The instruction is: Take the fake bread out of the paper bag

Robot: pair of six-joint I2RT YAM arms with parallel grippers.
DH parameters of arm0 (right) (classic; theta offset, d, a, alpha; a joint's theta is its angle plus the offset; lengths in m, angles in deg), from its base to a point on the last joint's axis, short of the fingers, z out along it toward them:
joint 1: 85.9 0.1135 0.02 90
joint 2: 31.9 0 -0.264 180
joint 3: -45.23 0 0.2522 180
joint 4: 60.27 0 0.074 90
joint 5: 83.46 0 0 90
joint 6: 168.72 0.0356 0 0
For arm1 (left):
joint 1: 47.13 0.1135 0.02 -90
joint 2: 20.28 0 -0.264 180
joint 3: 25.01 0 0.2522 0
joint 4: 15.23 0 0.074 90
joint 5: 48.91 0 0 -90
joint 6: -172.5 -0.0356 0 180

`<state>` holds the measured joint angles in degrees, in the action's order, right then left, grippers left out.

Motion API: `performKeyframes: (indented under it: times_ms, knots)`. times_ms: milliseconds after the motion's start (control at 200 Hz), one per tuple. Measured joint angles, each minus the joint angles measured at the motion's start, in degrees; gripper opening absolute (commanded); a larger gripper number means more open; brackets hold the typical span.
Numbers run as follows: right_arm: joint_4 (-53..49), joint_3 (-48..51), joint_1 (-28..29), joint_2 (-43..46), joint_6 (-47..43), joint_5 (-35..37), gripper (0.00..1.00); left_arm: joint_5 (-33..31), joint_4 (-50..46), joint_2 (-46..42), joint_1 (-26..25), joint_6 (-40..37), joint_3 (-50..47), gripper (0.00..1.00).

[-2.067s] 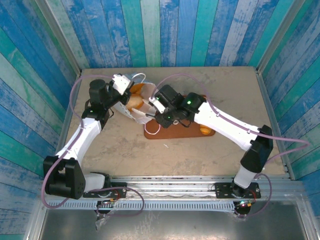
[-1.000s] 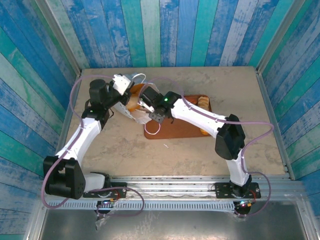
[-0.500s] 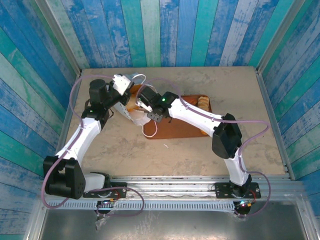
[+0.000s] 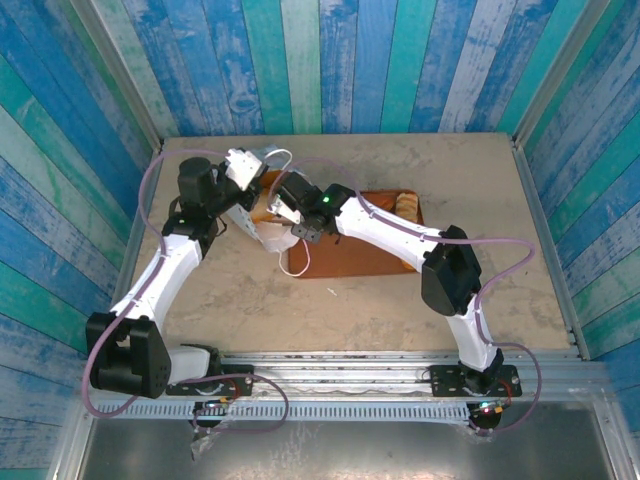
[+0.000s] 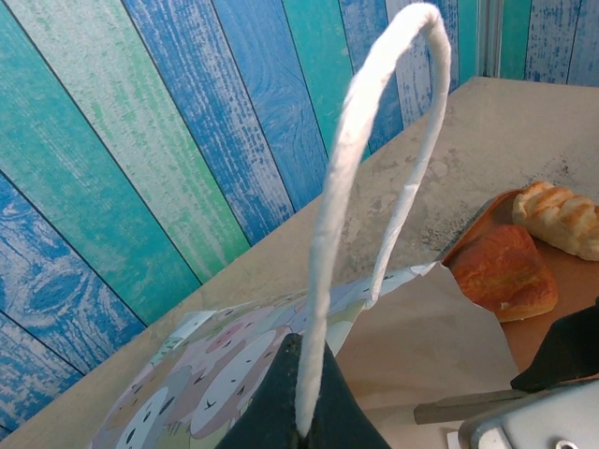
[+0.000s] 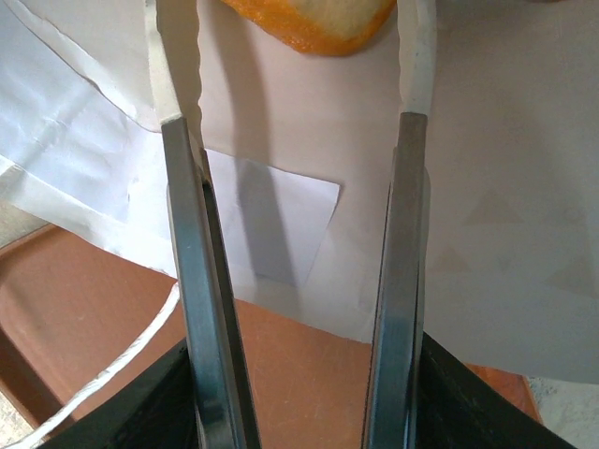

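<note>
1. Shifted since two seconds back: right end effector (image 6: pixel 295 65), off the left end of the tray (image 4: pixel 345 262) and up into the mouth of the paper bag (image 4: pixel 268 236). Left arm unchanged.
2. Left end effector (image 5: pixel 301 412): clamped on the cord handle (image 5: pixel 374 178), holding the upper lip of the bag raised so the mouth gapes.
3. Right end effector: fingers partway apart with nothing between them, tips over the white inner paper just inside the mouth.
4. Relation that matters: orange roll (image 6: pixel 314 17) straight ahead of the right fingertips and deeper in the bag. Just beyond the tips, roughly centred on the gap, not yet between the fingers.
5. Nearer arm: the right, plainly, with the left taken up by the handle.
6. Roll's long axis: seemingly crosswise to the fingers, since its near edge curves across the gap. Too little showing to be sure.
7. Bag: on its side on the table (image 4: pixel 450 170), long axis running from the left arm toward the tray. Mouth facing the right arm, lower lip lapping over the tray's left end.
8. Already out on the tray: brown loaf (image 5: pixel 505 271) and ridged pastry (image 5: pixel 562 217), side by side.
9. Likely next need: a straight push along the bag's axis until the roll sits between the fingers, then a squeeze.
</note>
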<state>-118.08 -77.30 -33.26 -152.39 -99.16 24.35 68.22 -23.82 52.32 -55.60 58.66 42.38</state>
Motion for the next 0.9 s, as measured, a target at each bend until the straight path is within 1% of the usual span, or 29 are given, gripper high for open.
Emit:
performKeyframes:
  times_ms: [210,401,741,901]
  knots:
    - [0.7,-0.4,0.0,-1.0,-0.6,0.7,0.57,0.0,-0.2,0.0,0.0,0.0,0.0,0.0]
    - [0.8,-2.0,0.0,-3.0,-0.7,1.6,0.57,0.0,-0.4,0.1,0.0,0.0,0.1,0.0]
    - [1.2,-2.9,0.0,-3.5,-0.6,1.8,0.42,-0.1,-0.5,0.1,0.0,-0.1,0.3,0.0]
    - [2.5,-1.3,0.0,-2.8,-0.2,2.3,0.38,-0.5,-0.5,0.1,0.0,-0.1,0.3,0.0]
